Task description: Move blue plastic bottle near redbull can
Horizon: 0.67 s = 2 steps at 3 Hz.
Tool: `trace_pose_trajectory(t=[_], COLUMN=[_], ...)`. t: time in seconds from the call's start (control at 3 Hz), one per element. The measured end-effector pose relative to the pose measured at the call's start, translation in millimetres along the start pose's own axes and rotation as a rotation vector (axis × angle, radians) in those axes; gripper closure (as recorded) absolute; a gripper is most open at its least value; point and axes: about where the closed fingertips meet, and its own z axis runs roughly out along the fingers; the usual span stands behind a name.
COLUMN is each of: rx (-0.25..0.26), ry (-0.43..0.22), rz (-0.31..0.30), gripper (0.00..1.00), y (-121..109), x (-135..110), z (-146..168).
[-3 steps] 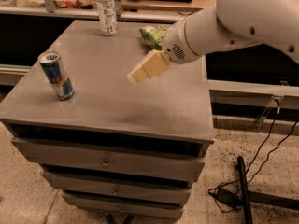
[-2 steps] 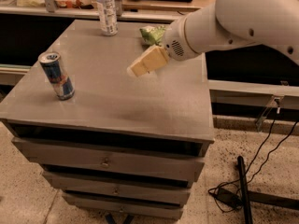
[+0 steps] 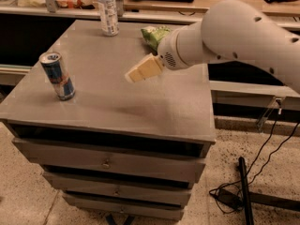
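The blue plastic bottle [image 3: 108,11], clear with a white cap and a white-and-blue label, stands upright at the far edge of the grey cabinet top [image 3: 117,93]. The redbull can [image 3: 57,75] stands upright near the top's front left corner. My gripper [image 3: 133,75], cream-coloured at the end of the white arm [image 3: 234,36], hovers above the middle of the top. It is to the right of the can and well in front of the bottle, and holds nothing.
A green snack bag [image 3: 154,35] lies on the far side of the top, right of the bottle, just behind the arm. The cabinet has drawers below. Black cables [image 3: 253,182] and a stand leg lie on the floor at right. A counter runs behind.
The gripper has drifted slightly to the left. The bottle, the can and the snack bag have not moved.
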Motion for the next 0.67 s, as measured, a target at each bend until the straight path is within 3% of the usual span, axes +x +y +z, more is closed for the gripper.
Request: trace_pose_trajectory(t=[0.33, 0.67], rx=[0.086, 0.073], ry=[-0.056, -0.111], rz=[0.036, 0.076], gripper=[0.00, 0.00], y=[-32, -52], x=[-3, -10], z=[33, 71])
